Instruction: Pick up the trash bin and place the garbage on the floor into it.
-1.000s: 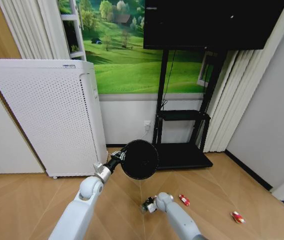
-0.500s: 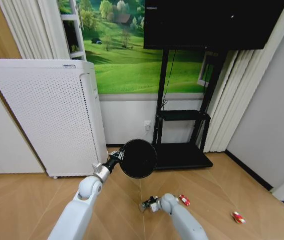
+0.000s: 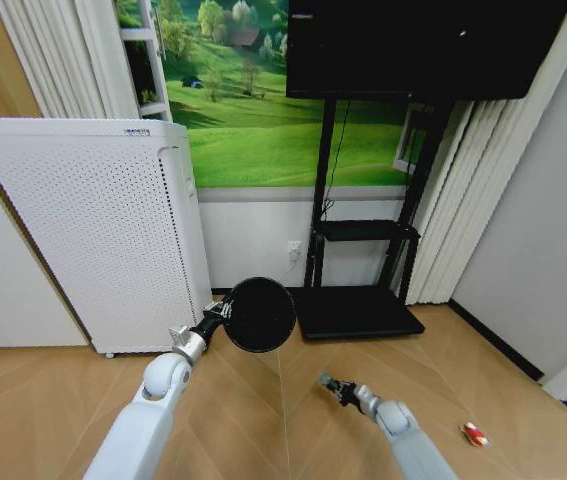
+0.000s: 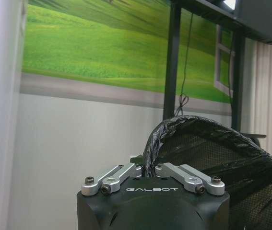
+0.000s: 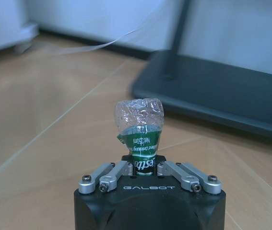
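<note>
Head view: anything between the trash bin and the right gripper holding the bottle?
Only bare wood floor lies between the trash bin, held up by the left gripper, and the right gripper with the bottle.

black mesh trash bin with crinkled glossy rim, crumpled clear plastic bottle with green paper-like label, smooth wood-look floor, matt white perforated appliance

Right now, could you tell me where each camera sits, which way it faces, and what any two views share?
Head view: high on the robot, looking forward and down at the floor; both arms show, the left hand holding the trash bin.
Left wrist view: behind the left hand, facing the wall.
Right wrist view: behind the right hand, low over the floor, facing the stand base.
Shared: the head and right wrist views both show the bottle in the right hand.
</note>
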